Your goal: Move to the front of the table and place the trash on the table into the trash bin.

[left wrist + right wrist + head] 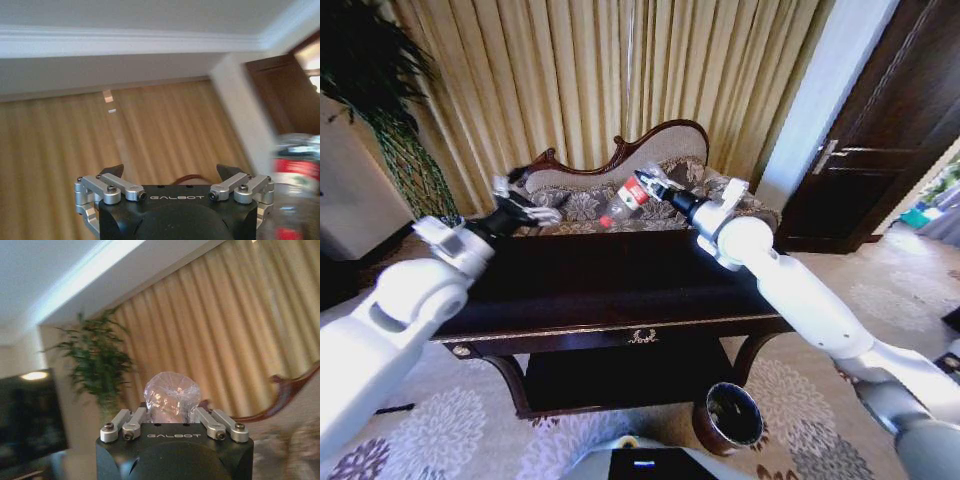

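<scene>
Clear plastic bottle (625, 199) is clamped in the right gripper (646, 184), raised above the table (620, 290). Left gripper (525, 207) hovers released nearby. Carry step in hand; next needs lowering toward the bin (730, 418).

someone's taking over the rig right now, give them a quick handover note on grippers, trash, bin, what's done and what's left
Right gripper: shut on the clear plastic bottle, held raised above the far edge of the table.
Left gripper: open, holding nothing, raised over the table's left side.
Trash bin: on the floor at the table's front right corner.
Done: robot is at the table front, bottle is lifted.
Left: carry the bottle to the bin and release it; no other litter can be made out on the tabletop.
</scene>
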Tool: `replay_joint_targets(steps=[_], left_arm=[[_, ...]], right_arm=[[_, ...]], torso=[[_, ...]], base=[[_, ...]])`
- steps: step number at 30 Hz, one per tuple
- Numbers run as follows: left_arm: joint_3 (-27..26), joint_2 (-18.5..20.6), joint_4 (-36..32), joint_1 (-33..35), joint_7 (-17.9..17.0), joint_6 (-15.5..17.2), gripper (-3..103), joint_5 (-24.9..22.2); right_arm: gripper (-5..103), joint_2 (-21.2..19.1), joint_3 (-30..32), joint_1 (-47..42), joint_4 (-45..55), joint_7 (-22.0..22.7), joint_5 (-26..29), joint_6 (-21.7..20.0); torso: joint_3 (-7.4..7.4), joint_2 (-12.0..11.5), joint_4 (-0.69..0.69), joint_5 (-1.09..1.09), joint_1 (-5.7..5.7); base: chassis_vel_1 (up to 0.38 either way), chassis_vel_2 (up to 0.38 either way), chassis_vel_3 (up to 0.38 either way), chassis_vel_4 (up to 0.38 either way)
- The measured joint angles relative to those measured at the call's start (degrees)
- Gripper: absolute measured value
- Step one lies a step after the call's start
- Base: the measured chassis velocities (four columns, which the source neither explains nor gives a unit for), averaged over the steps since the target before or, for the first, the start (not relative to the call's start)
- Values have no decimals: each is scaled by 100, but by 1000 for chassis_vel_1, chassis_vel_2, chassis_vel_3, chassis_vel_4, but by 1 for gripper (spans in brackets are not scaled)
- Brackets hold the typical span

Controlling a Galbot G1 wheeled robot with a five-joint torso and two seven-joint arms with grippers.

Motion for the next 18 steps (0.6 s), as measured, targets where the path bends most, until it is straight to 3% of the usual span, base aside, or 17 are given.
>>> replay_joint_targets(steps=[3, 5, 6, 7, 10, 12, 14, 18], left_arm=[[-105, -113, 72, 3, -253, 157, 100, -22], [-215, -165, 161, 2, -464, 409, 100, -90], [-365, -159, 254, 43, -556, 686, 100, -229], [-365, -159, 254, 43, -556, 686, 100, -229], [-876, -96, 504, 358, -714, 1062, 100, -543], [-991, -92, 557, 438, -731, 1109, 100, -579], [-1560, -152, 772, 828, -849, 1347, 100, -742], [-1993, -277, 903, 1078, -1107, 1608, 100, -927]], right_arm=[[29, -29, 141, -58, -62, 105, -207, -24], [29, -124, 298, -132, -143, 176, -569, -83], [29, -275, 428, -229, -186, 189, -801, -99], [29, -275, 428, -229, -186, 189, -801, -99], [29, -588, 773, -552, -194, 198, -1083, -136], [29, -656, 853, -636, -202, 203, -1178, -136], [29, -858, 1172, -1025, -210, 342, -1491, -129], [29, -906, 1493, -1444, -209, 564, -1692, -119]], torso=[[0, 0, -1, -1, 0], [0, 0, 0, -1, 1], [0, 0, 0, -1, 1], [0, 0, 0, -1, 1], [0, 0, -2, 0, 1], [0, 0, -1, 1, 0], [0, 0, -1, 0, 0], [0, 0, 2, -2, 0]], base=[[0, 0, 0, 0], [0, 0, 0, 0], [0, 0, 0, 0], [0, 0, 0, 0], [0, 0, 0, 0], [0, 0, 0, 0], [0, 0, 0, 0], [0, 0, 0, 0]])
